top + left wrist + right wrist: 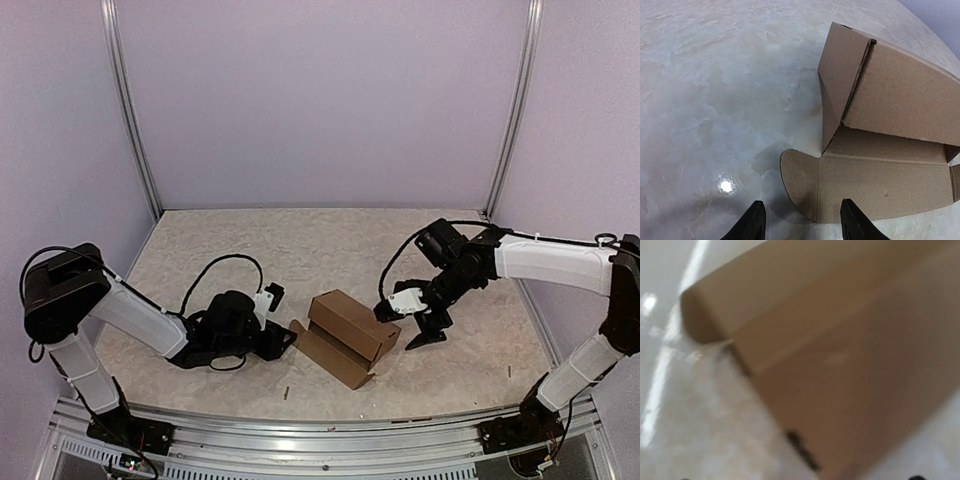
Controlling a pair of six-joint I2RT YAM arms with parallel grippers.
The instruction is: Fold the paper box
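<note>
The paper box of brown cardboard lies mid-table, a folded-up body with a flat panel spread in front of it. My left gripper sits low at the box's left end. In the left wrist view it is open, and its fingertips straddle the corner where a rounded tab joins the flat panel; nothing is pinched. My right gripper is at the box's right end with its jaws wide apart and nothing between them. In the blurred right wrist view the box fills much of the frame.
Lilac walls enclose the speckled table on three sides, with metal posts at the back corners. A metal rail runs along the near edge. A black cable loops behind the left wrist.
</note>
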